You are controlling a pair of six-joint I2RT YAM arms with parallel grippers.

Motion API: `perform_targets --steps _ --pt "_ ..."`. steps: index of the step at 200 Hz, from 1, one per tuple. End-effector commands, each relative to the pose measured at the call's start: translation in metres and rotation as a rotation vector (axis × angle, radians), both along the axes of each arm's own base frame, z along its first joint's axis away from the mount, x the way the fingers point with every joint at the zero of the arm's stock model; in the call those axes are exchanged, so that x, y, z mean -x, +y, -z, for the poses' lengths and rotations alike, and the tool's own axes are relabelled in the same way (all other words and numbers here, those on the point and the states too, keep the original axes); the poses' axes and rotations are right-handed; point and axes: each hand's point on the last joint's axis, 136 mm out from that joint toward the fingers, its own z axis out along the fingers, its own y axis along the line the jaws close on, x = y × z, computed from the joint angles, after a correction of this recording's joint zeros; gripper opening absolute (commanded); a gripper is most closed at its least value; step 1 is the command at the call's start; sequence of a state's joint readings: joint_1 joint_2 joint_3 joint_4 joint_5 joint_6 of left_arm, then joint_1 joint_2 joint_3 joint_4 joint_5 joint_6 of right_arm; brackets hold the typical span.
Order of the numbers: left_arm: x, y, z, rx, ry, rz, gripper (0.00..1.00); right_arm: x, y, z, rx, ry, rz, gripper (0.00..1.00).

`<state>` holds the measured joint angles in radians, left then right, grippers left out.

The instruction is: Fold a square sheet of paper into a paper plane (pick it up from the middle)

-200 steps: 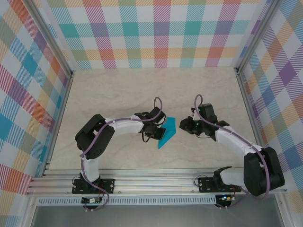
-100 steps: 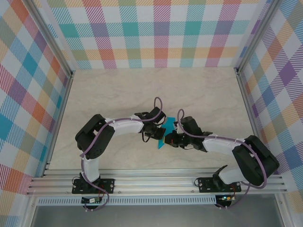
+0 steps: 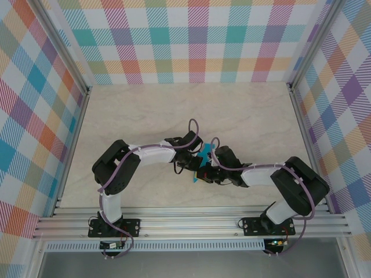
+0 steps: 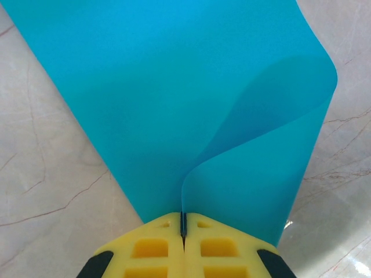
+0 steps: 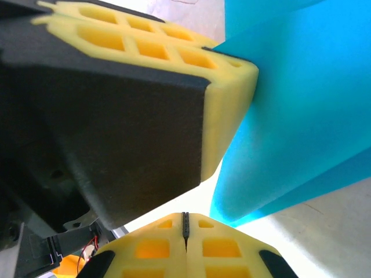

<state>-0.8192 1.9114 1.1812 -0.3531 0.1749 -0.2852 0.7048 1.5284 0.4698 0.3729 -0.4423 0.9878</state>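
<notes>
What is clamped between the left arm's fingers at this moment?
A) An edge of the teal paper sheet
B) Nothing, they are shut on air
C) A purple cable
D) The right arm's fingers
A: in the left wrist view the left fingers are closed together, and the curled edge of the teal sheet runs straight into the seam between them.

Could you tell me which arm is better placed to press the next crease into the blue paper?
Probably the right. The left end effector is shut on the square sheet of paper, so it is occupied; the right end effector is shut, empty, and sits right beside the sheet.
</notes>
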Motion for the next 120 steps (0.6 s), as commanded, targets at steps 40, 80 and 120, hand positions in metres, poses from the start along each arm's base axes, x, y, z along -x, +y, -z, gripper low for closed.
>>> perform_targets --steps 40,80,120 --pt "0.011 0.010 0.033 -0.066 0.069 0.022 0.00 0.000 0.011 0.004 -0.029 0.001 -0.016 0.05" --pt "0.012 0.011 0.034 -0.068 0.072 0.022 0.00 0.003 0.007 0.017 0.002 0.022 -0.012 0.05" --pt "0.013 0.011 0.035 -0.069 0.076 0.025 0.00 0.004 0.001 0.030 0.041 0.038 0.008 0.05"
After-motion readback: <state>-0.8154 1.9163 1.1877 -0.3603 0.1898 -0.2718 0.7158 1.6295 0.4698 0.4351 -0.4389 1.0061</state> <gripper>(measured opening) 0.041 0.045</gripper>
